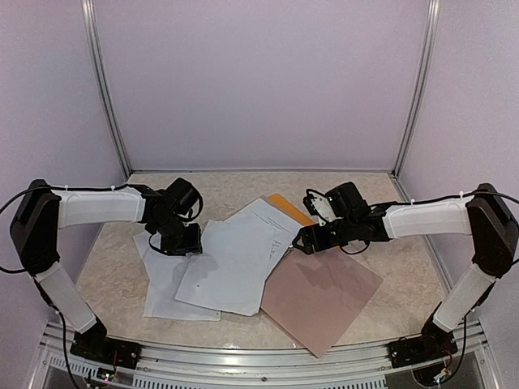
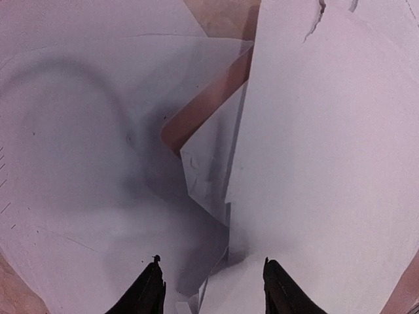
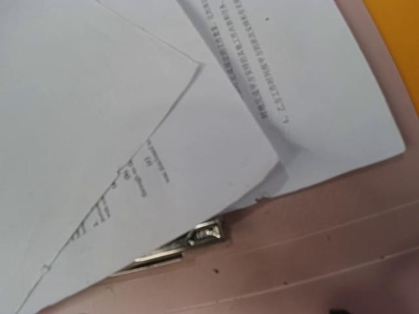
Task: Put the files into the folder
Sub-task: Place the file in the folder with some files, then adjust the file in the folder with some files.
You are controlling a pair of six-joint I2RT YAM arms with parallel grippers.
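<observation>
Board, pinkish-brown (image 1: 324,296), lies nearest on the table (image 1: 109,271), one corner toward the front rail.

Files (image 1: 229,263): loose white sheets in an untidy overlapping fan, just left of the board and lapping over its left edge. Judged very light, limp, and slippery sheet on sheet. A corner pinch would probably lift one sheet and leave the rest, and a hard pinch would crease. Best hold, I think, is a free edge that overhangs, or square the pile first and take it along one side.

Left fingers (image 2: 149,294): low over the left part of the pile and standing partly apart. A rumpled fold of paper lies between the tips, but nothing looks pinched.

Right fingers (image 1: 310,237): at the pile's right edge, by the board's far corner. They are a dark lump from above and mostly out of their own camera's frame, but they are well open.

Metal clip (image 3: 196,239): peeps from under the sheet edges, on a pinkish surface.

Folder (image 1: 288,209): farthest back, only an orange-yellow wedge showing beyond the sheets. It looks flat and probably stiffer than the paper.

Hidden: the folder's spine, the sheet count, and whether the clip's pinkish surface belongs to the folder. Print too small to read.
</observation>
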